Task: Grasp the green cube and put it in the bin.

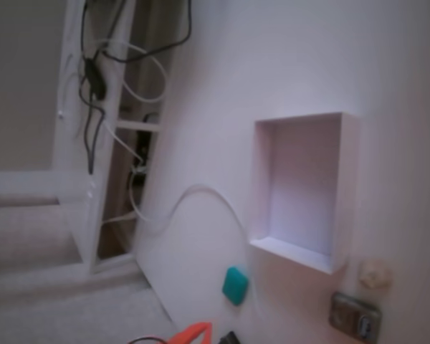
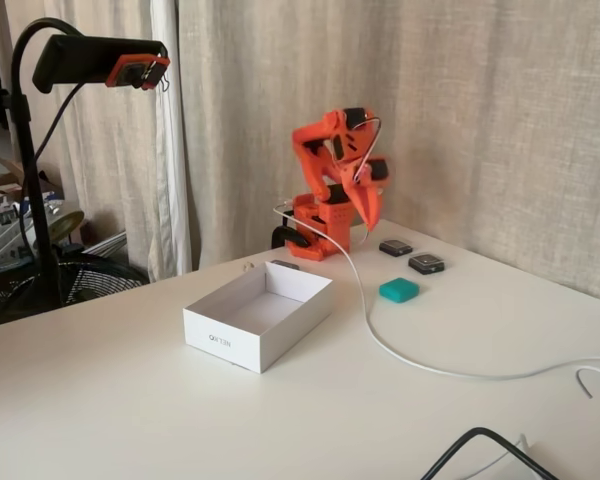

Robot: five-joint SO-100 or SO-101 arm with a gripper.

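We see nothing done yet: green cube (image 2: 399, 290) lies on table (image 2: 130, 400) toward far edge near arm base, apart from bin (image 2: 235, 340), which sits empty mid-table. Gripper (image 2: 365, 212) folded above, holding nothing; it is shut. Grasp, carry, drop all remain.

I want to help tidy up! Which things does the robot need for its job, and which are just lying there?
For the job:
green cube
bin
tool, folded up on the arm
camera stand

Just lying about:
white cable
two small grey gadgets
beige ball
black cable
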